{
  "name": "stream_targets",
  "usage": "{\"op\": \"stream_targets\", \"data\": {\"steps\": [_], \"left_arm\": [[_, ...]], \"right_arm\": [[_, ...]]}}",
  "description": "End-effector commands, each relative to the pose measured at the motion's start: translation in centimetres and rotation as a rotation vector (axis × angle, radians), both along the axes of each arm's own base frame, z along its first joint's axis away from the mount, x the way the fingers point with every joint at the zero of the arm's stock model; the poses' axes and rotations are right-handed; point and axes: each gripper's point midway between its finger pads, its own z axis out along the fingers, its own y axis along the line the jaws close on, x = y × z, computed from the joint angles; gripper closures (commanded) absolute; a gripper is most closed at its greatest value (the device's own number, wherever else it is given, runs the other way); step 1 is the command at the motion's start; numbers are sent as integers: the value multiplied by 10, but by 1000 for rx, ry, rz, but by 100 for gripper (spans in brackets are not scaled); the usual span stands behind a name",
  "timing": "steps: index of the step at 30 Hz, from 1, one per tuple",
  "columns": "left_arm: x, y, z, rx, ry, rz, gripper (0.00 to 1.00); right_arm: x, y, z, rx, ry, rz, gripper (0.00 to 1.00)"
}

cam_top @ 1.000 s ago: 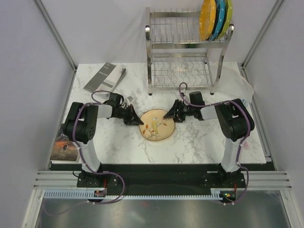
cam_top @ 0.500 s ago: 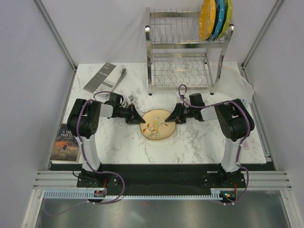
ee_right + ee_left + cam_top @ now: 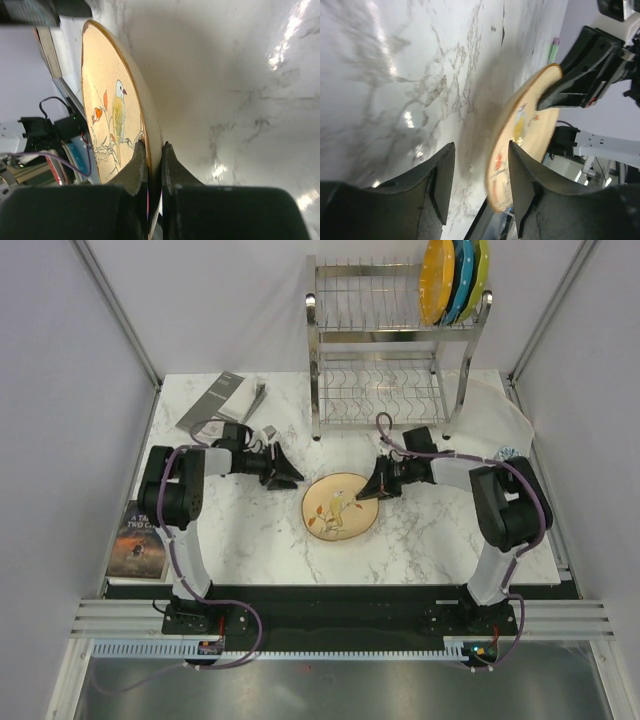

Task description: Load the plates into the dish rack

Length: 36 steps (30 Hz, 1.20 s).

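Because a flat plate is hard to pick up, the right end effector (image 3: 152, 147) pinches the rim of the round tan plate with a bird painted on it (image 3: 340, 506), one finger on each face. That side looks tipped up off the white marble worktop (image 3: 250, 540). The left end effector (image 3: 290, 478) sits near the plate's other side, not touching it. Its fingers are apart and hold nothing, so only the right arm has the plate.

The tall shiny steel wire dish rack (image 3: 380, 350) stands at the back. Three plates stand on edge at the right end of its top shelf: one orange (image 3: 435, 280), one teal blue (image 3: 461, 280), one lime green (image 3: 480, 275). I think the slots keep them upright. That makes four plates, three in and one to go. There are two arms and one rack with two shelves.
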Motion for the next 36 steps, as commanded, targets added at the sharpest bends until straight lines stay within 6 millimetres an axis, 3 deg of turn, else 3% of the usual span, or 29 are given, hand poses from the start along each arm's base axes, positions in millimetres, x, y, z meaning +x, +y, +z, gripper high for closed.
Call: {"op": "stream_targets", "data": {"steps": [1, 2, 3, 4, 5, 7, 8, 10, 13, 14, 16, 17, 19, 20, 22, 23, 25, 28, 30, 31, 36], "left_arm": [[45, 61, 53, 97, -217, 97, 45], [45, 64, 61, 126, -237, 93, 45], [55, 85, 69, 165, -295, 115, 44], [52, 90, 72, 187, -298, 117, 44], [49, 93, 81, 201, -336, 116, 45], [43, 93, 85, 222, -381, 98, 45], [39, 90, 87, 220, -390, 89, 45], [31, 87, 93, 217, -405, 82, 45], [25, 81, 99, 207, -415, 70, 45], [23, 79, 100, 202, -414, 68, 45], [23, 79, 105, 195, -416, 73, 45], [23, 78, 108, 191, -422, 75, 45], [23, 77, 112, 186, -433, 72, 45], [22, 77, 112, 186, -429, 73, 46], [20, 77, 110, 186, -423, 72, 46], [19, 76, 109, 184, -415, 74, 46], [14, 75, 103, 181, -393, 77, 46], [8, 74, 97, 175, -375, 88, 46], [8, 74, 97, 173, -385, 102, 46], [0, 64, 92, 168, -378, 76, 46], [-6, 58, 87, 167, -380, 64, 46]], "right_arm": [[29, -29, 115, 43, -266, 94, 100], [42, -30, 149, 36, -366, 111, 100], [33, -35, 164, 6, -402, 158, 100], [33, -35, 183, -9, -453, 173, 100], [42, -36, 217, -30, -552, 166, 100], [41, -42, 257, -72, -672, 155, 100], [49, -49, 289, -119, -778, 118, 100], [49, -59, 325, -182, -917, 92, 100], [57, -82, 390, -305, -1154, -16, 100], [59, -93, 424, -345, -1268, -97, 100], [58, -104, 459, -381, -1400, -175, 100], [54, -111, 490, -381, -1511, -249, 100], [60, -130, 511, -452, -1583, -401, 100], [53, -140, 543, -462, -1695, -494, 100], [58, -163, 559, -537, -1717, -696, 100], [60, -169, 576, -549, -1769, -782, 100], [60, -182, 591, -590, -1734, -951, 100], [77, -186, 607, -622, -1674, -1191, 100], [78, -181, 614, -639, -1677, -1226, 100], [80, -181, 620, -626, -1684, -1282, 100], [97, -175, 617, -763, -1660, -1357, 100]]}}
